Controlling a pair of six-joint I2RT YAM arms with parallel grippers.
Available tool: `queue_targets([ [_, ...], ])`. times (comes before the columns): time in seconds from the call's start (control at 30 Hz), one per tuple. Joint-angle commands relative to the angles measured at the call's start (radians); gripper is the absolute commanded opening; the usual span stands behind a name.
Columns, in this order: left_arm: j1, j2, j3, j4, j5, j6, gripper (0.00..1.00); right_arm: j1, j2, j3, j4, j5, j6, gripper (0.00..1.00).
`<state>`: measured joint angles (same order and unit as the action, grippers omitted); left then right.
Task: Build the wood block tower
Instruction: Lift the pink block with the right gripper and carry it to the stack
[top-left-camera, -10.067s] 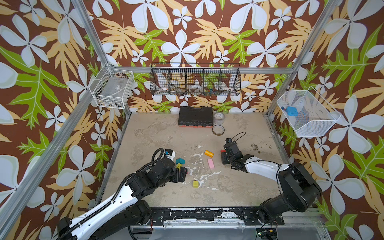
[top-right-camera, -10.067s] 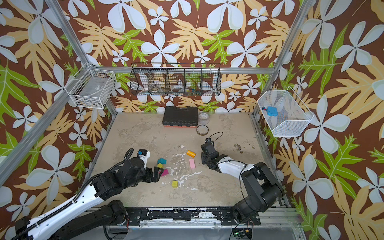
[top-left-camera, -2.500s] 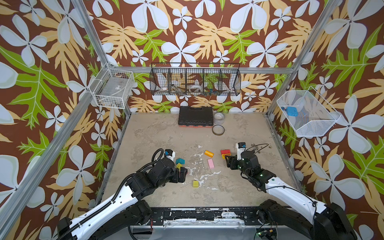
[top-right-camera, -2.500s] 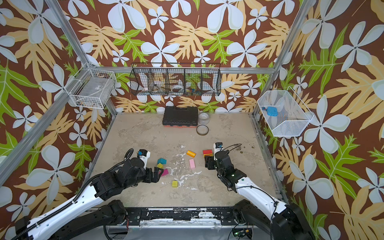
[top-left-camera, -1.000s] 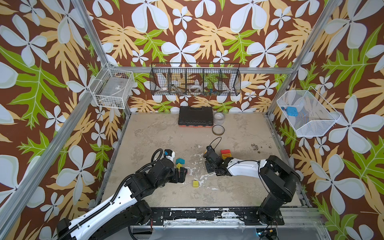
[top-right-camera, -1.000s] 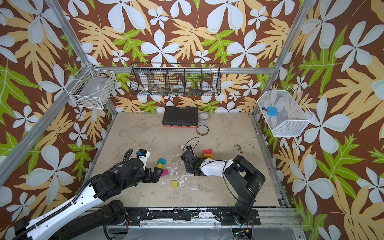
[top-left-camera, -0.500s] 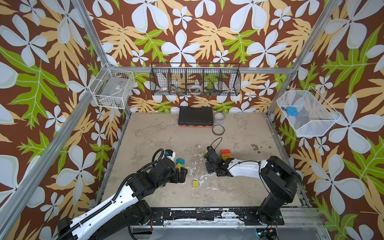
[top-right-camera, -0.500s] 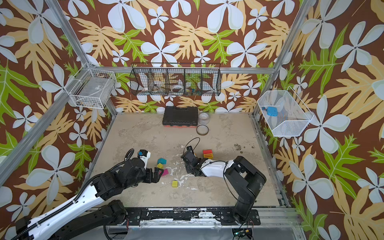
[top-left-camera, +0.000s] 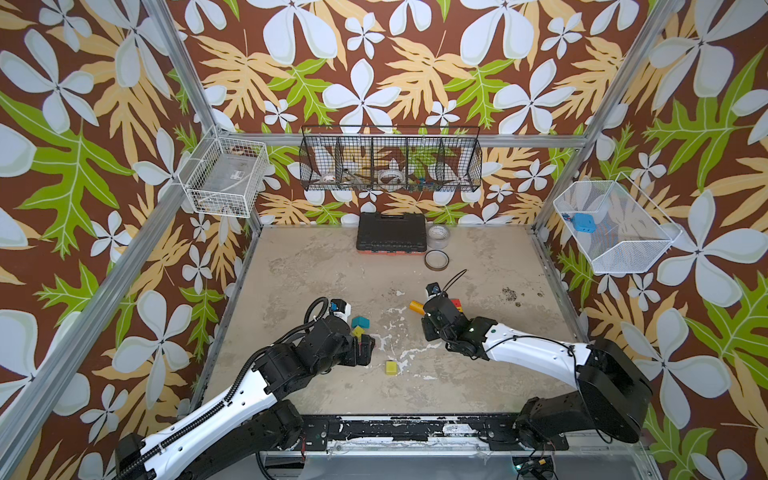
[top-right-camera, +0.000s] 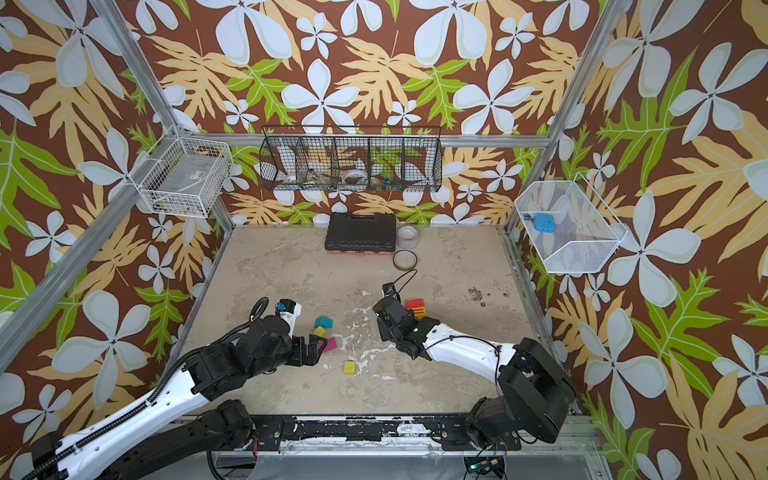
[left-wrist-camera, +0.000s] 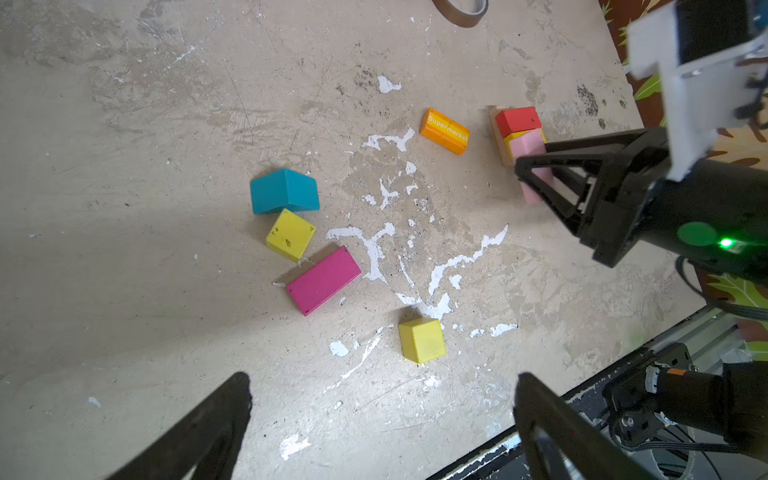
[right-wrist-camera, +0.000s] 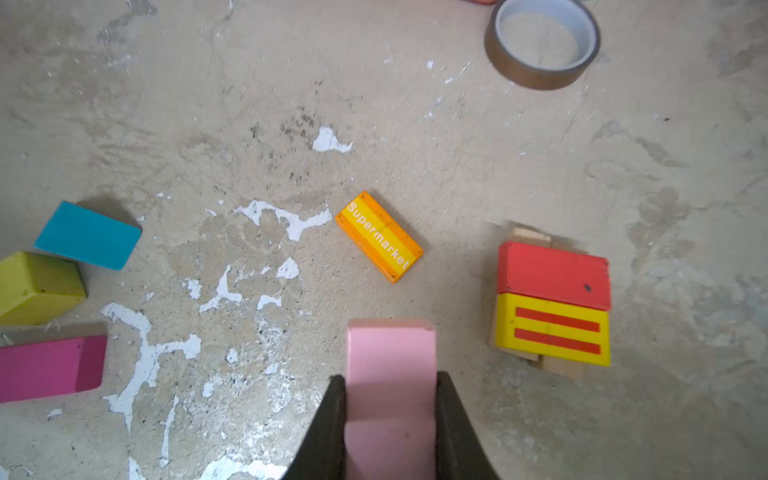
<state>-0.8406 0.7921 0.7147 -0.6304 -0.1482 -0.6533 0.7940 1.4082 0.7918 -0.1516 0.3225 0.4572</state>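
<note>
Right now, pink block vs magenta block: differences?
Grip: the pink block is clamped in the right gripper; the magenta block lies free on the table. Colour: pink block is pale, magenta block deep. Neighbours: pink block is near the red block; magenta block sits by a yellow-green cube. Shared: both oblong painted blocks.

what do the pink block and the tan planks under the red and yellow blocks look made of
The pink block: likely wood under matte pink paint, even colour, rounded corners. The tan planks: seemingly bare unpainted wood, pale tan, no sheen; grain too faint to confirm.
</note>
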Motion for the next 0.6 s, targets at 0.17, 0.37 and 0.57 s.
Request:
queue_targets([
  [0.17, 0.000, -0.011, -0.002, 0.020, 0.003, -0.001, 1.00, -0.131, -0.130, -0.058, -0.022, -0.045, -0.053, 0.14],
  [0.37, 0.001, -0.005, -0.004, 0.020, 0.011, 0.000, 1.00, -0.244, -0.171, -0.096, -0.028, -0.062, -0.064, 0.12],
  [0.57, 0.001, -0.001, -0.004, 0.021, 0.011, 0.000, 1.00, -0.343, -0.141, -0.100, 0.001, -0.128, -0.086, 0.12],
])
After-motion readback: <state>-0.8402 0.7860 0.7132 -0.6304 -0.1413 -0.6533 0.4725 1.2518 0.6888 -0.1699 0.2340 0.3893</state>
